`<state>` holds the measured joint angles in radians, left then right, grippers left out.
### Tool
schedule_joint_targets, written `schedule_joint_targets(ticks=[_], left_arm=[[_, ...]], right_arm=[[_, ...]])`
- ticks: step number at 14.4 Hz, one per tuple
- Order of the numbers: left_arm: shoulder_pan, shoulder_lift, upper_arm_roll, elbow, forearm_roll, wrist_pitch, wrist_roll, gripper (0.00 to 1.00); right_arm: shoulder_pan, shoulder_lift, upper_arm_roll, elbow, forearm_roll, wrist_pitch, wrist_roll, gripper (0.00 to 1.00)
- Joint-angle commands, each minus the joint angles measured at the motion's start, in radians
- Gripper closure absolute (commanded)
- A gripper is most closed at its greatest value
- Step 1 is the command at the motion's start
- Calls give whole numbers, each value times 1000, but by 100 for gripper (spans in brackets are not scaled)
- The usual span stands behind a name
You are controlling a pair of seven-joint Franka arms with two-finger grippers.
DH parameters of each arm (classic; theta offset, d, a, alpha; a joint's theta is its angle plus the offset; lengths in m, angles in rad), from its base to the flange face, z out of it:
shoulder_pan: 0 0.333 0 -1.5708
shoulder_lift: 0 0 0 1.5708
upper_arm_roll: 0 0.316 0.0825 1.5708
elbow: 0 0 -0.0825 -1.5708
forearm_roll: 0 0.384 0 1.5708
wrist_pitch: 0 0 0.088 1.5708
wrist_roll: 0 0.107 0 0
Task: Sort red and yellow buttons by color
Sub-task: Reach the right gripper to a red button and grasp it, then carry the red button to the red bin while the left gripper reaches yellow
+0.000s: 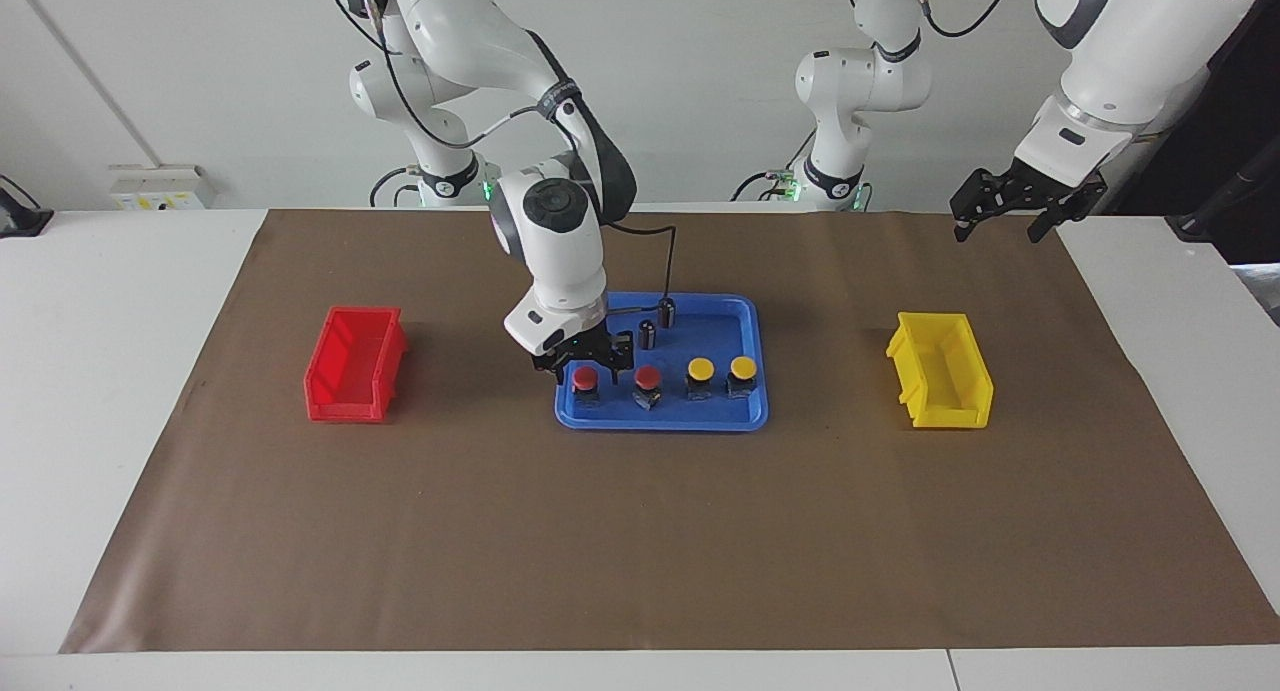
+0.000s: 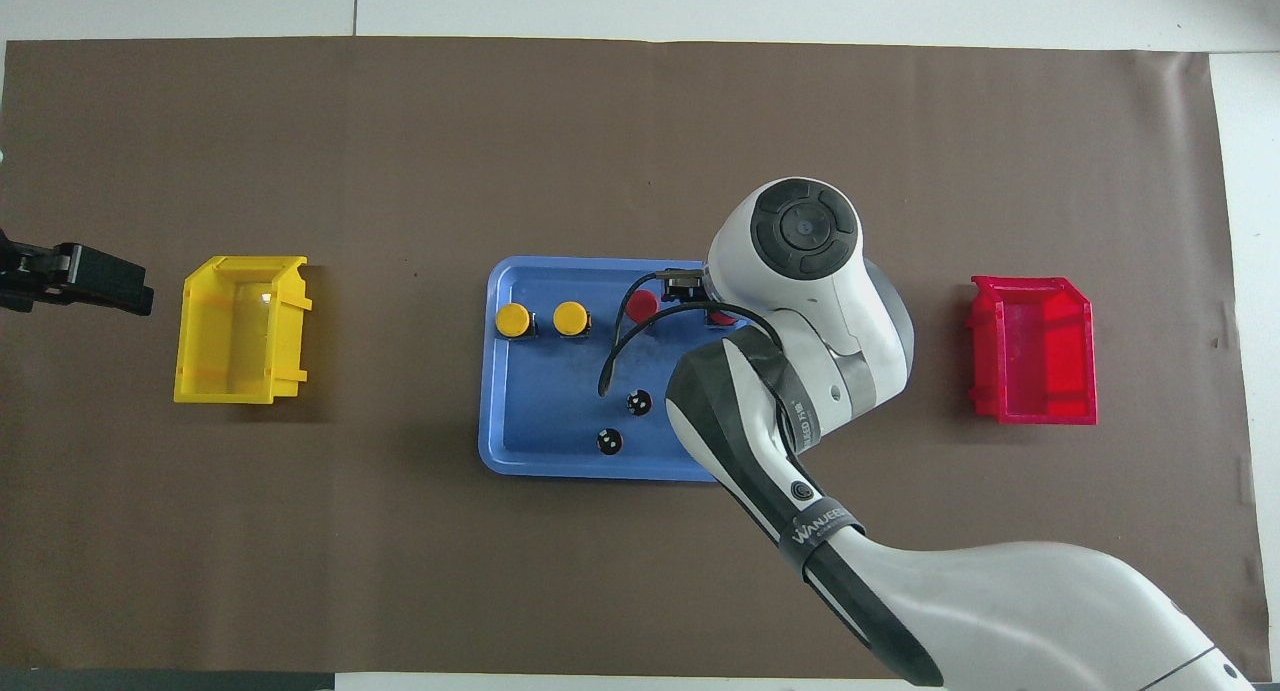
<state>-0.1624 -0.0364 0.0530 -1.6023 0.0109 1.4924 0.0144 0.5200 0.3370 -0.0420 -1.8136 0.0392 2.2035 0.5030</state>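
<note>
Right gripper (image 1: 585, 367) is down over the end round red-capped button (image 1: 585, 378), nearest the red plastic bin (image 1: 355, 363), in the blue tray (image 1: 600, 418); jaws are wide; whether they are closing cannot be told. Advise closing squarely on its black base. Left gripper (image 1: 1010, 211) waits wide open near the yellow bin (image 1: 940, 371)

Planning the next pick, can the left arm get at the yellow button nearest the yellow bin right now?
Probably yes. The left pincer waits open, up over the table's edge near the yellow bin. That yellow button stands uncovered in the blue tray; the right pincer works around a red button at the tray's opposite end.
</note>
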Motion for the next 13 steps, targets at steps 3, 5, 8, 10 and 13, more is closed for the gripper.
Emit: schedule_joint_targets(ticks=[3, 5, 8, 10, 13], left_arm=[[6, -22, -5, -19, 20, -6, 7, 0], [-8, -23, -10, -21, 20, -11, 7, 0], [-45, -28, -18, -33, 12, 20, -8, 0], [-92, -57, -25, -158, 6, 237, -62, 0], [-248, 36, -27, -272, 6, 483, -274, 0]], right_arm=[[-2, -32, -2, -75, 7, 45, -14, 33], [-5, -32, -2, -73, 7, 45, -18, 52], [-21, -24, -2, 18, 10, -61, -23, 83], [-70, -23, -2, 196, 13, -262, -43, 83], [-255, -180, -6, 151, 22, -456, -347, 83]])
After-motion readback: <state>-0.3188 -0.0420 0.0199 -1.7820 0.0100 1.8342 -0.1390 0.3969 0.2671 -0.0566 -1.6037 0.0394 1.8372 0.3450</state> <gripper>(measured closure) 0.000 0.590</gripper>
